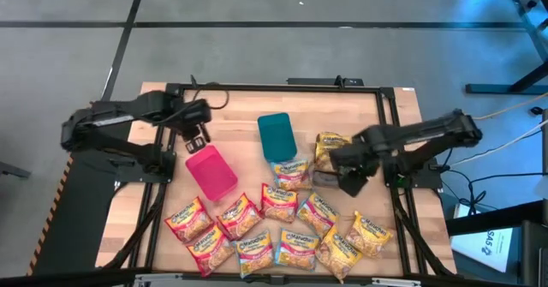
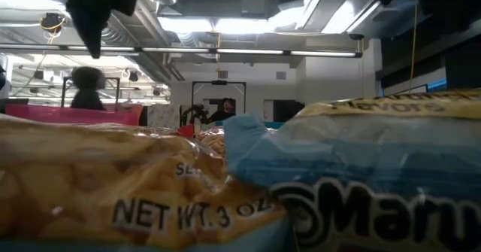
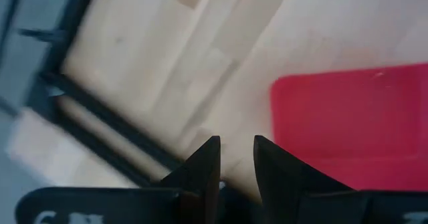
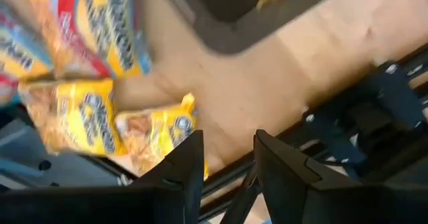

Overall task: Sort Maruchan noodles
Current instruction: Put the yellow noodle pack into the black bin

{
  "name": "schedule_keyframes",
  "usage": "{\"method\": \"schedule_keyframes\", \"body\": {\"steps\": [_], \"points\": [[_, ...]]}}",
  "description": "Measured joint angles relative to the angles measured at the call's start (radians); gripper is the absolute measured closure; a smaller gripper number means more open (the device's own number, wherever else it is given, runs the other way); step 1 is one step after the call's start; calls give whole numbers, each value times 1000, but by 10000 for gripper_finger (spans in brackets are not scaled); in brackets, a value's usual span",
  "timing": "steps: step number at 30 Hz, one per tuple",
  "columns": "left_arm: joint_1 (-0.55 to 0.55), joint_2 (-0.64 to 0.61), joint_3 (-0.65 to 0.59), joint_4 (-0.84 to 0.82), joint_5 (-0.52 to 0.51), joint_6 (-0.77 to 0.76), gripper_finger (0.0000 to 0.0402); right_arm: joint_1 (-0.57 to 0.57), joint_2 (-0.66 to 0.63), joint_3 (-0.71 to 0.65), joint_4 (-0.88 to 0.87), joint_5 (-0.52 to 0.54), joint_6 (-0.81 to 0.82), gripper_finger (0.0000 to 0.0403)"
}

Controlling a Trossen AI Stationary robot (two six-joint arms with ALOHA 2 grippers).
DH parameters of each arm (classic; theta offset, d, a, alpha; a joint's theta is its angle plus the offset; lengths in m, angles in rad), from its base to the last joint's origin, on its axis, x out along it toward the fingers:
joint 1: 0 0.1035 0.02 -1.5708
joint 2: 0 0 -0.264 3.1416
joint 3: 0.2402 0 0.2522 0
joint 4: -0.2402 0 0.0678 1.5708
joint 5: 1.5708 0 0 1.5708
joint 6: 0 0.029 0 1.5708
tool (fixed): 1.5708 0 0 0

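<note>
on a wooden table (image 1: 240, 107), seen from above, two dark robot arms work around scattered ramen packets.

near the table's front edge lies a cluster of maruchan noodles (image 1: 282, 227), red, yellow and light-blue packets lying side by side, some overlapping. behind the cluster, toward the table's middle, a pink bin (image 1: 211, 172) and a teal bin (image 1: 276, 136) lie apart from each other. a grey bin (image 1: 330, 169) sits to the right of the teal bin with a yellow packet (image 1: 329, 145) in it. the right gripper (image 1: 349, 182) hangs over the grey bin's near side, jaws parted with nothing between them. the left gripper (image 1: 196, 140) hovers just behind the pink bin, jaws a narrow gap apart, holding nothing.
</note>
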Motion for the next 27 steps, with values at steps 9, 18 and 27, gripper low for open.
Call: {"method": "schedule_keyframes", "body": {"steps": [9, 18, 27], "points": [[-50, -210, -301, 374, 214, -190, 317, 293, -30, 0, 40, 133, 326, 274], [-191, -190, -519, 908, 384, -344, 317, 534, -24, 0, 178, 262, 473, 274], [-283, -147, -600, 1404, 327, -337, 317, 715, 18, 0, 238, 402, 477, 274]]}}
